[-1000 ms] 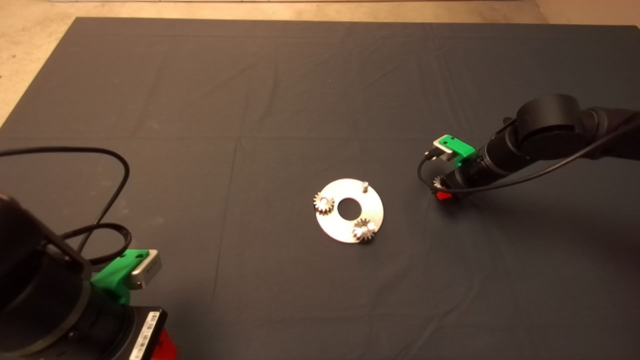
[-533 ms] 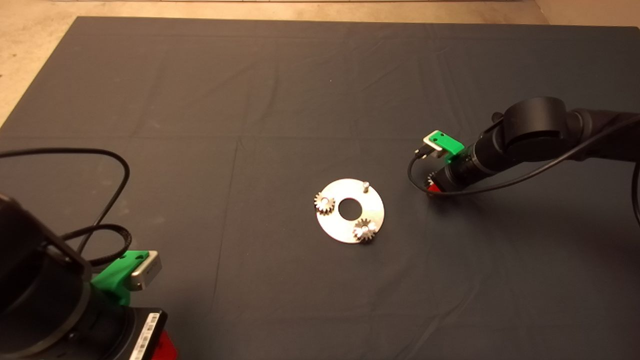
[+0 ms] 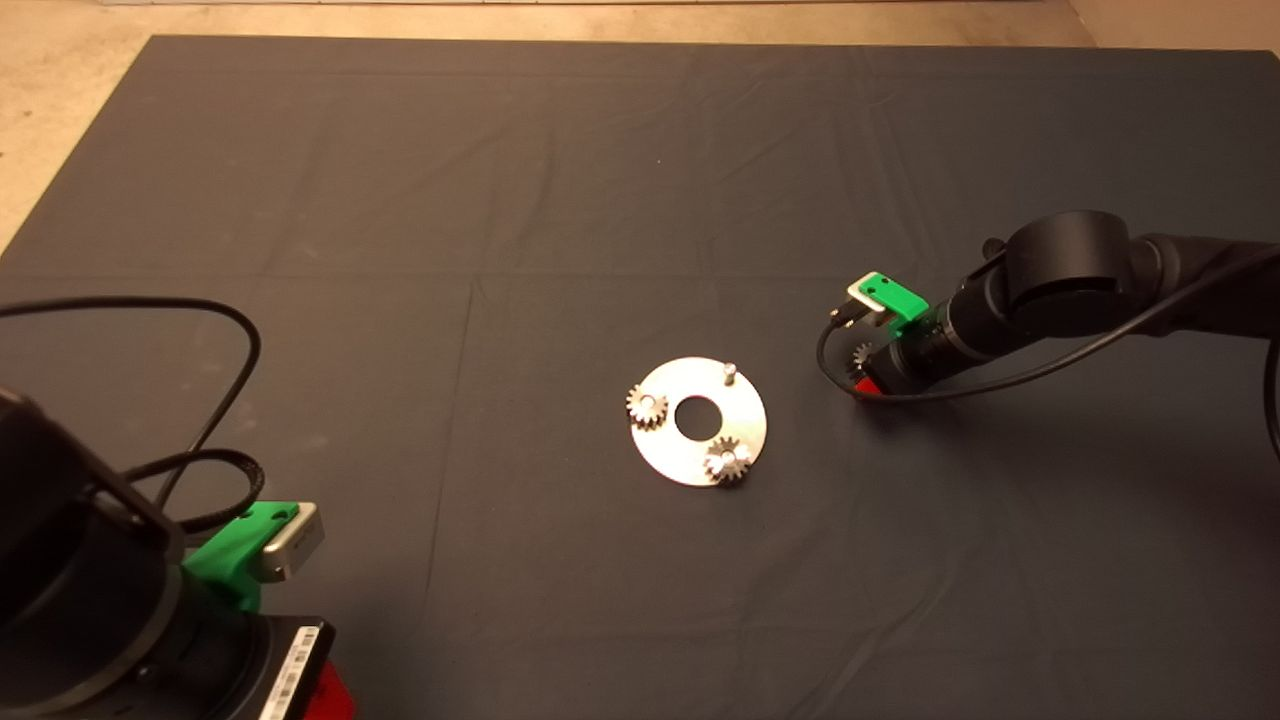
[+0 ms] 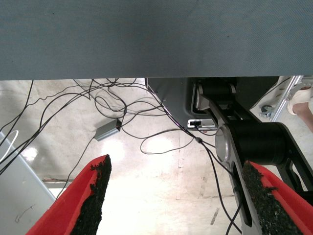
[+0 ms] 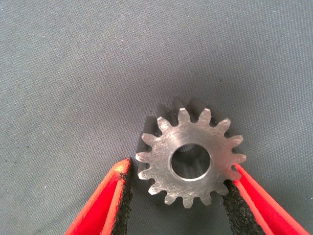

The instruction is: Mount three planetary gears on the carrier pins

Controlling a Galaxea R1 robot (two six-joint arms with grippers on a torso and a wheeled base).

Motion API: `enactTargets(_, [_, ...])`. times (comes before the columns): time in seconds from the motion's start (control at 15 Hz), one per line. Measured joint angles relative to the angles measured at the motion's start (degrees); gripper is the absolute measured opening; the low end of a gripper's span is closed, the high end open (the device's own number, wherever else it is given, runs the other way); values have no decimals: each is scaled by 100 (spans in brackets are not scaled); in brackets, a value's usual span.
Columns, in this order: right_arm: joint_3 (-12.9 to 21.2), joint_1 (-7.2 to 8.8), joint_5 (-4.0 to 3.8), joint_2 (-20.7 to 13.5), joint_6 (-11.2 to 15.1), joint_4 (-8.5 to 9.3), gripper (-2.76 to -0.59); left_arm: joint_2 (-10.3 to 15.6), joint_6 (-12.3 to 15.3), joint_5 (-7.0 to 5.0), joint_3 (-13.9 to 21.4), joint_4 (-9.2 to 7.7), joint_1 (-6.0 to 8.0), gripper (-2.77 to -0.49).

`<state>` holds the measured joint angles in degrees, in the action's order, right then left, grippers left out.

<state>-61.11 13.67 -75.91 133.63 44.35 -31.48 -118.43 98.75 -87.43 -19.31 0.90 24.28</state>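
The round silver carrier disc lies mid-mat. Two planetary gears sit on its carrier pins, one on the left side and one at the near right. The far pin stands bare. To the right of the disc, my right gripper is slightly open around a third gear. In the right wrist view that gear sits between the black pads just above the mat, casting a shadow, with my right gripper slightly open around it. My left gripper is parked at the lower left, open.
The dark mat is creased and its far and left edges border a pale floor. A black cable loops over the left arm. The left wrist view shows my left gripper over floor cables and a machine base.
The right arm has moved a little to the left, towards the disc, carrying the gear with it. The left arm and the disc have not moved.
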Motion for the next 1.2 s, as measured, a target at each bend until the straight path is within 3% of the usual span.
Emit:
enactTargets(0.53, [0, 5, -3, 16, 2, -2, -213, 0, -1, 0, 0, -2, 0, -137])
enactTargets(0.73, [0, 16, -16, 21, 2, -5, -207, -15, -2, 0, 0, -2, 0, -137])
enactTargets(0.87, [-2, 17, -38, 18, 0, -9, -192, -12, 0, 0, 0, -2, 0, -137])
enactTargets(1.2, [-2, 17, -33, 16, 2, -11, -192, -15, 0, 0, 0, -2, -1, -137])
